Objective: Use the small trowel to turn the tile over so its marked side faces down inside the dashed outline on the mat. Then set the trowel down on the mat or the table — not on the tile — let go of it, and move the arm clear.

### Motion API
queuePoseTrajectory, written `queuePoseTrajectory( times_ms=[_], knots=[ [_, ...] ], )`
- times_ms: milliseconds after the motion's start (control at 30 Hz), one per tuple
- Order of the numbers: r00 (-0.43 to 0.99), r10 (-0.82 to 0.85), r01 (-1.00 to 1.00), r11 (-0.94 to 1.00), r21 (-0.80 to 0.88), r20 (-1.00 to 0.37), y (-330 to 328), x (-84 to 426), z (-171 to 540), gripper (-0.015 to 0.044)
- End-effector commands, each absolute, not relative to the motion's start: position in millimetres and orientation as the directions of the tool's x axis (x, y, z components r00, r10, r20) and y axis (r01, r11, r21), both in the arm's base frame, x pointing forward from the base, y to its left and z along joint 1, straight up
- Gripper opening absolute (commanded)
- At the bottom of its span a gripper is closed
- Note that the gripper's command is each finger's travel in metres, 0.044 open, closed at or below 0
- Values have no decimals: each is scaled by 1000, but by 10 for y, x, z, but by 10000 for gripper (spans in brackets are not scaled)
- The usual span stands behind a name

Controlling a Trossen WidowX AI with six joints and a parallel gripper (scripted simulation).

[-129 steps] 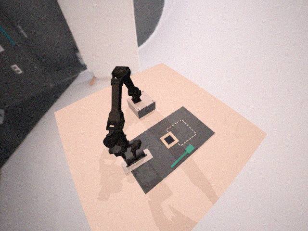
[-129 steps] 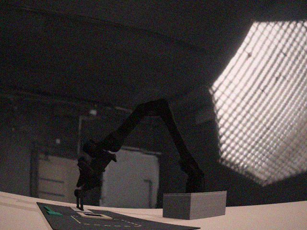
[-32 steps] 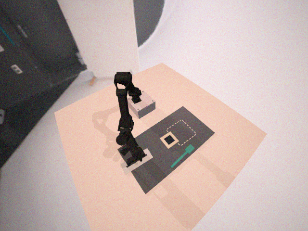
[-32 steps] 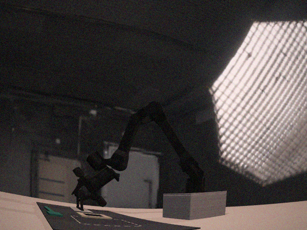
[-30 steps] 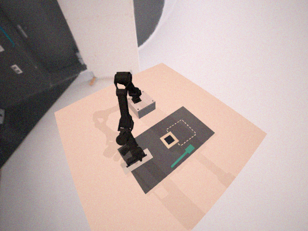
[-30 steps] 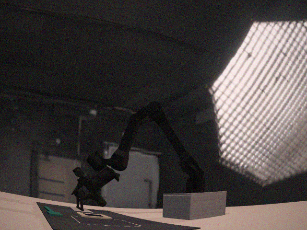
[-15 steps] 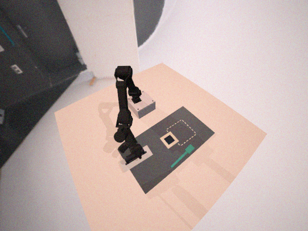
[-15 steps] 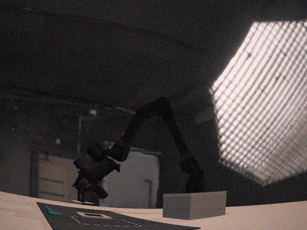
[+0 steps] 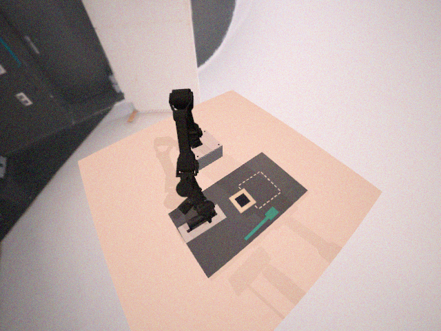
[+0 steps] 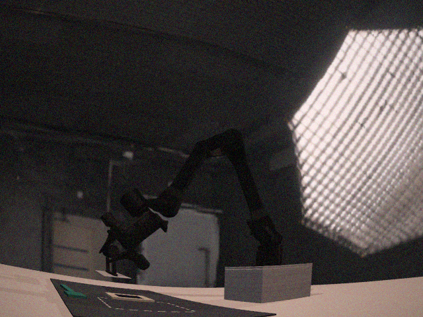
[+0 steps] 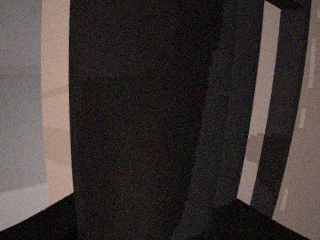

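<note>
The trowel has a flat light-grey blade (image 9: 188,235) (image 10: 121,276) and a dark handle (image 11: 140,125). My gripper (image 9: 203,217) (image 10: 115,253) (image 11: 154,189) is shut on the handle, which fills the middle of the wrist view. The blade hangs a little above the mat (image 9: 210,260) (image 10: 88,307) at its left end in the top view. The tile (image 9: 233,199) (image 10: 147,300), cream with a dark square mark facing up, lies flat on the mat. It overlaps one edge of the dashed outline (image 9: 270,180) (image 10: 138,310) and lies mostly outside it. My gripper hides part of the trowel.
A green paddle-like tool (image 9: 271,213) (image 10: 73,293) with a thin handle lies along the mat's edge, near the tile. The grey box (image 9: 211,157) (image 10: 287,281) under the arm's base stands behind the mat, on the table (image 9: 142,278).
</note>
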State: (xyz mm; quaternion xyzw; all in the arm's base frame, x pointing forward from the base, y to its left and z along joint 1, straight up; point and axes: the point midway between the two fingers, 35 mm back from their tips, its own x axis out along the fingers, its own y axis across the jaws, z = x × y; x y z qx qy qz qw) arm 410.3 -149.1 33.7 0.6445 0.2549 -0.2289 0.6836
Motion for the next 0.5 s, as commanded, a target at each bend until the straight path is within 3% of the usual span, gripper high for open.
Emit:
queuePoseTrajectory(
  times_ms=[0,467],
  knots=[
    [774,2,630,87,772,-633,-1267,4114,359,0],
    [782,-12,619,127,775,-623,-783,4043,301,0]
  ],
)
